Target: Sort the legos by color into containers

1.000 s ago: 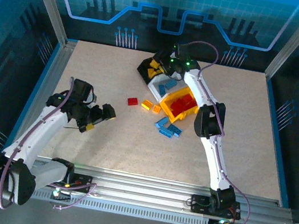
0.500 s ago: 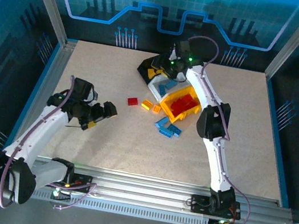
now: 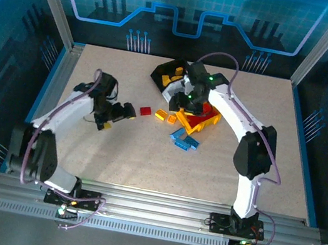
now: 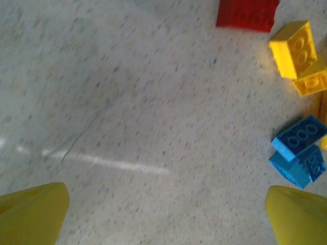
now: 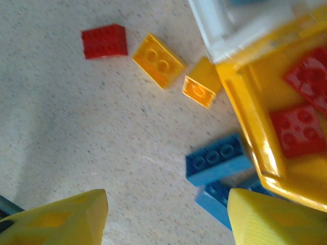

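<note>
Changed since one second ago: left arm further forward and toward the middle, right arm back from the black container (image 3: 164, 72).

From the top camera: left fingers (image 3: 125, 111) well above the table (image 3: 144, 163), just beside the loose red lego (image 3: 145, 111), spread wide, holding nothing. Right fingers (image 3: 189, 109) above the left edge of the yellow container (image 3: 212, 119); from here cannot tell how far open. Black container, white container (image 3: 173, 89) and yellow container joined in one slanted row. Beyond the red lego, toward the containers, a yellow lego (image 3: 161, 115) and an orange lego (image 3: 171, 119), close together. Blue legos (image 3: 184, 140) in a small heap just in front of the yellow container.

From the left wrist camera: left fingers (image 4: 33, 212) at the two lower corners, far apart, bare table between them. Red lego (image 4: 248, 14) at the upper edge, yellow lego (image 4: 292, 42) near it, orange lego (image 4: 311, 81) touching the yellow one, blue legos (image 4: 299, 153) piled at the right edge.

From the right wrist camera: right fingers (image 5: 61, 219) apart, clearly open, nothing held; between them table and part of the blue legos (image 5: 219, 159). Yellow container (image 5: 245, 107) at the right, with two red legos (image 5: 299, 130) inside. White container (image 5: 230, 25) at the top. Red lego (image 5: 104, 41), yellow lego (image 5: 158, 60) and orange lego (image 5: 200, 92) on the table in a slanted line, the orange one just beside the yellow container.
</note>
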You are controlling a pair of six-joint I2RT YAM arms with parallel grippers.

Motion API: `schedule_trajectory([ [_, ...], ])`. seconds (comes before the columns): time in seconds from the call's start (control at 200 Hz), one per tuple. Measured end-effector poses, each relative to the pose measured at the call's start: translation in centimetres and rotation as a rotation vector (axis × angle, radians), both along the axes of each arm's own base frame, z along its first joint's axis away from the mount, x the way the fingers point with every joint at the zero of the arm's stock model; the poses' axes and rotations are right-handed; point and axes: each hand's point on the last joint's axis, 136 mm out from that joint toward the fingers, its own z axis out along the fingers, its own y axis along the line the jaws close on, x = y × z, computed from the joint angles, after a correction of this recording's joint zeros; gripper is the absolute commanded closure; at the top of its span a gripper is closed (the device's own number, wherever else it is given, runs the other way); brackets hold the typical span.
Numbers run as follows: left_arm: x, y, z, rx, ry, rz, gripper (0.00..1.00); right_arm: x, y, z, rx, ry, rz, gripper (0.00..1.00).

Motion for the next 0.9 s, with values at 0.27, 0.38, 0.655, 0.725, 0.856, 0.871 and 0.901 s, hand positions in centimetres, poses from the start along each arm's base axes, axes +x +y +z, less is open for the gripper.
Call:
schedule_trajectory([
  [0.27,8.6,-3.6,-2.6,0.089,0.026,-0.136,0.05,-4.1,-2.7,0.7,-0.018,0.004,-0.007,0.35],
  [0.38,10.8,-4.6,-4.2,0.122,0.051,-0.176,0.08,-5.0,-3.5,1.2,-0.021,-0.010,-0.012,0.35],
  [0.655,13.0,-5.2,-6.4,0.208,0.104,-0.238,0.10,-7.2,-4.9,0.5,-0.040,0.002,-0.015,0.36],
  [0.725,13.4,-5.1,-7.0,0.222,0.115,-0.242,0.11,-7.7,-5.4,0.0,-0.052,0.013,-0.017,0.36],
  [0.856,13.3,-4.9,-8.2,0.245,0.147,-0.247,0.15,-8.5,-6.0,-0.5,-0.068,0.023,-0.019,0.36],
  [0.871,13.3,-4.9,-8.3,0.247,0.151,-0.248,0.15,-8.6,-6.0,-0.5,-0.068,0.024,-0.019,0.36],
  [0.901,13.1,-4.8,-8.7,0.250,0.161,-0.249,0.16,-8.7,-6.1,-0.6,-0.069,0.025,-0.019,0.36],
])
